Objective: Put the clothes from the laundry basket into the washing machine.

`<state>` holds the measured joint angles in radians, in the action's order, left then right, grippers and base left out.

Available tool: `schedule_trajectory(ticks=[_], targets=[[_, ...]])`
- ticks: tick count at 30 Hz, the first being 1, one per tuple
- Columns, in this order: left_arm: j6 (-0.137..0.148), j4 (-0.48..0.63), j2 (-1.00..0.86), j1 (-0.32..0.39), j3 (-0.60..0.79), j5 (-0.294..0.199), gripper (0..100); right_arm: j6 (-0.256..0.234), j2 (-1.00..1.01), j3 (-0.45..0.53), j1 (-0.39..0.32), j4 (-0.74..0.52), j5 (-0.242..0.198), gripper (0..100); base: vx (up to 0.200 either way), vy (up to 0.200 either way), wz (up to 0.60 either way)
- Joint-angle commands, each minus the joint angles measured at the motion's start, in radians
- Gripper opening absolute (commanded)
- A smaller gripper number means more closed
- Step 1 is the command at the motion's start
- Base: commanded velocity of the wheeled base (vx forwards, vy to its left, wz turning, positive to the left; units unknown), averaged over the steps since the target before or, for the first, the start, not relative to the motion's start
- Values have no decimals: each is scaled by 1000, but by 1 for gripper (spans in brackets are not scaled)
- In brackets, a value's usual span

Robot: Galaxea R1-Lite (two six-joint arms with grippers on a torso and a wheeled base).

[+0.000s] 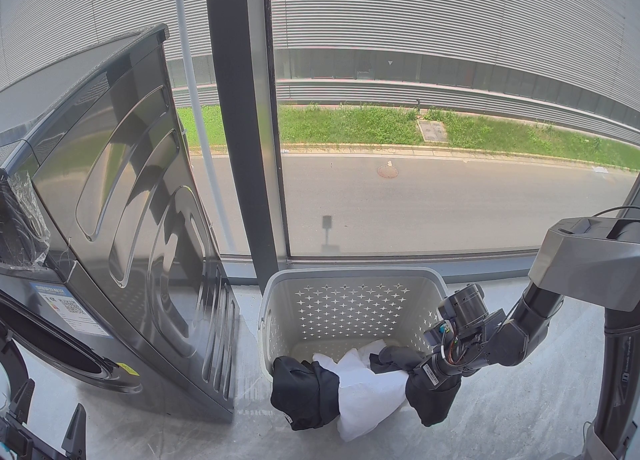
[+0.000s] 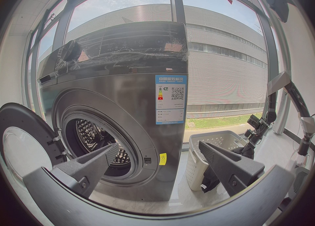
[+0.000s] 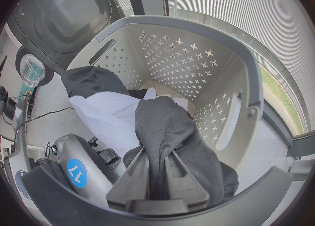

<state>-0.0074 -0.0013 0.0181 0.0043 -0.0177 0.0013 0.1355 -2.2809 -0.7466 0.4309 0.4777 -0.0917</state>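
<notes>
A white laundry basket [image 1: 347, 276] stands on the floor to the right of the dark washing machine [image 1: 133, 228]. Over its front rim hang a black garment [image 1: 303, 393] and a white garment [image 1: 365, 393]. My right gripper [image 1: 427, 373] is at the basket's front right corner, shut on another black garment [image 3: 164, 121] that droops outside the rim [image 3: 203, 31]. My left gripper [image 2: 157, 153] is open and holds nothing, low in front of the machine, facing the drum opening [image 2: 98, 141]. The round door [image 2: 23, 138] is swung open.
A glass wall with a dark pillar [image 1: 240, 114] rises right behind the basket and machine. Bare concrete floor [image 1: 527, 408] lies to the right of the basket and in front of it. The machine's side stands close to the basket's left wall.
</notes>
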Motion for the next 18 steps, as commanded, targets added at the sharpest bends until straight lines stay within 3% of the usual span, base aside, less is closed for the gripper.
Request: schedule_trajectory(ticks=[1,5,10,11,13,14,18], targets=[[0,0,-18,0,18,0,100,3,161,0,-18,1,-2,0,0,0,0],[0,0,-18,0,18,0,100,1,339,52,-20,1,-3,0,0,0,0],[0,0,-18,0,18,0,100,1,485,170,-32,1,-6,0,0,0,0],[0,0,-18,0,18,0,100,1,538,231,-32,1,-8,0,0,0,0],[0,0,-18,0,18,0,100,1,538,231,-32,1,-8,0,0,0,0],[0,0,-18,0,18,0,100,1,598,289,-32,1,-11,0,0,0,0],[0,0,-18,0,18,0,100,3,643,306,-32,7,-17,0,0,0,0]])
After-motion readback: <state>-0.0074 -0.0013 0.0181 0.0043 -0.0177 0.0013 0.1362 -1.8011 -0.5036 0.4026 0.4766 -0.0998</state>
